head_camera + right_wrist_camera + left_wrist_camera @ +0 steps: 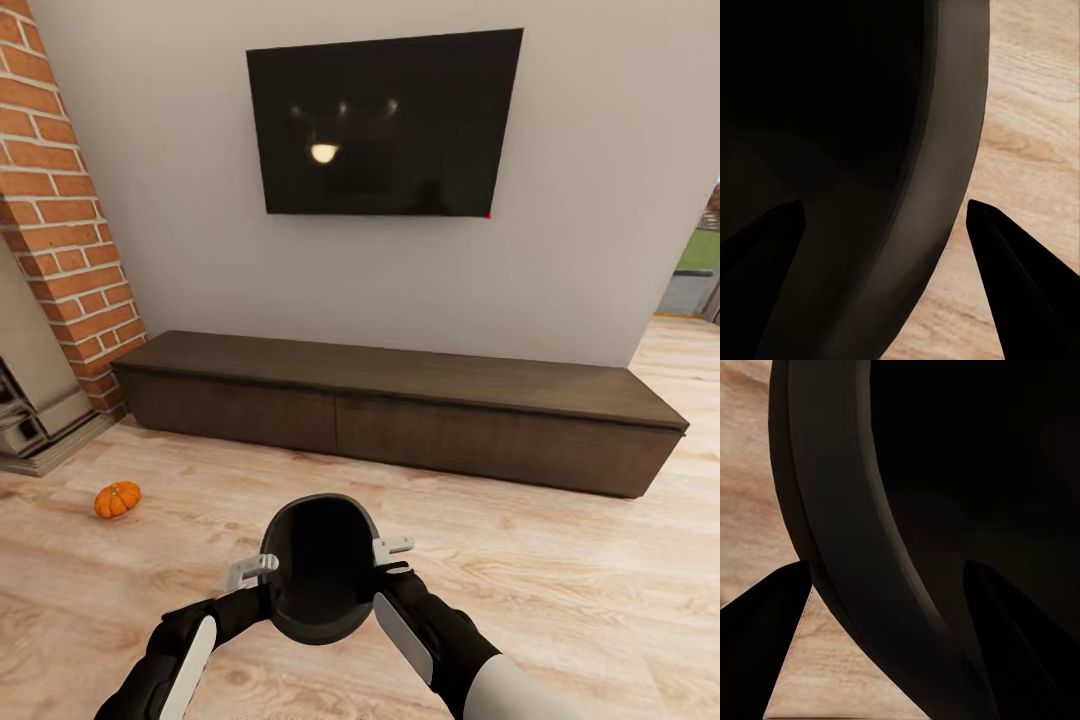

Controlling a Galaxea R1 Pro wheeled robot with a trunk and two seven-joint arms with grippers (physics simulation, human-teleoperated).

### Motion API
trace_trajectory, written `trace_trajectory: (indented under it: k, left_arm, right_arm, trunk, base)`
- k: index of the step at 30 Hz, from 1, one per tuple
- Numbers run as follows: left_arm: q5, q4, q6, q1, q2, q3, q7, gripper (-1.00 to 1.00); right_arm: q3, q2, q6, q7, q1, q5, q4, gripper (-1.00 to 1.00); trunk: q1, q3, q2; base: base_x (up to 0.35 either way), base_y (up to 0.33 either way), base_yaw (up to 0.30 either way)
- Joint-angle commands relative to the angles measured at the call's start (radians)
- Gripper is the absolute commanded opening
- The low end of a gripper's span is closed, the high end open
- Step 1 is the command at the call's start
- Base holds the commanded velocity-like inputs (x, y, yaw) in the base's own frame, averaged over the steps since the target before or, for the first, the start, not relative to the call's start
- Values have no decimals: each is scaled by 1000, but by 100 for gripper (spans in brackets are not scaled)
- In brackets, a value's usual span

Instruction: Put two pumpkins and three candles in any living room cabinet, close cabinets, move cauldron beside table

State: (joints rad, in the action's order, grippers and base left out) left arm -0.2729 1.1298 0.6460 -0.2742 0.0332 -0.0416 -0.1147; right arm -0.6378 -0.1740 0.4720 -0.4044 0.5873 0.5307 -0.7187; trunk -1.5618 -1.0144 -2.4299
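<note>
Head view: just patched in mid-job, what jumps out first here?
The dark cauldron dominates the foreground, held between the left pincer and right pincer, each straddling its rim. Beyond it the long dark wood cabinet runs along the wall under a black TV, its drawer fronts closed. One orange pumpkin sits on the floor near the brick fireplace.

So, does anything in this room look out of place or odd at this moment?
Yes. One pumpkin lies alone on the wooden floor, near the brick fireplace and in front of the closed cabinet. The cauldron is held between the left gripper and the right gripper, its rim between each gripper's fingers. Nothing looks spilled or damaged.
</note>
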Motion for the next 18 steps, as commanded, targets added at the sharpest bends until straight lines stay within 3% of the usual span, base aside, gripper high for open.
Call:
trace_trajectory:
  k: [1,18]
  left_arm:
    - [2,1,0,0,0,-2,0,-100]
    - [2,1,0,0,0,-2,0,-100]
  right_arm:
    - [1,0,-7,4,0,12,-27,-100]
    - [1,0,-7,4,0,12,-27,-100]
  trunk:
    - [0,-1,0]
    - [0,-23,0]
  base:
    - [0,0,195]
    - [0,0,195]
